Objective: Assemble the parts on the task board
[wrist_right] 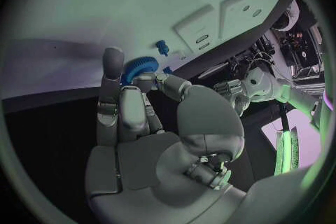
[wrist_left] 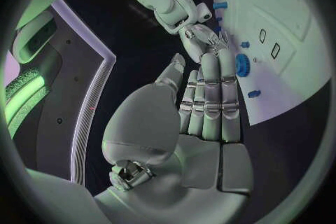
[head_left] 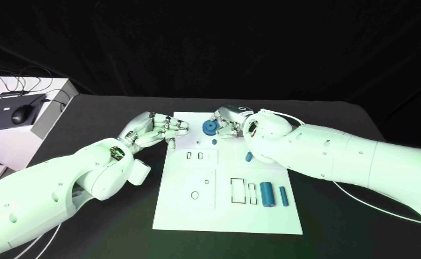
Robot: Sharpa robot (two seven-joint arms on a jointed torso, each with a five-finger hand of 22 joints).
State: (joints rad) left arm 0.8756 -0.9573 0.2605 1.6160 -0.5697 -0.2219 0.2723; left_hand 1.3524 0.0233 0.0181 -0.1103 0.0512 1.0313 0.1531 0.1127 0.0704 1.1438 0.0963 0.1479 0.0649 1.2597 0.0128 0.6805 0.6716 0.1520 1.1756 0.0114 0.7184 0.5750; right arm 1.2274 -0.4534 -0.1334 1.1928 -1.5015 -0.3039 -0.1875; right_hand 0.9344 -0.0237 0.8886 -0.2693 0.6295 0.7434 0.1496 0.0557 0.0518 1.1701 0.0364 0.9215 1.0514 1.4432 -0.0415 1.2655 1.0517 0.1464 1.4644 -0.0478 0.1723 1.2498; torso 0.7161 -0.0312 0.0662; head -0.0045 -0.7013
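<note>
Black worktop (head_left: 105, 107) carries the white task board (head_left: 219, 210), and near its far edge a blue gear (head_left: 210, 127) is pinched at its edge by the right hand (head_left: 230, 121), its flat face turned up, near the left hand (head_left: 158, 128), whose fingers (wrist_left: 210, 95) are held together, gripping nothing. A slip or tilt is judged likely if the pinch loosens before the gear is seated.
</note>
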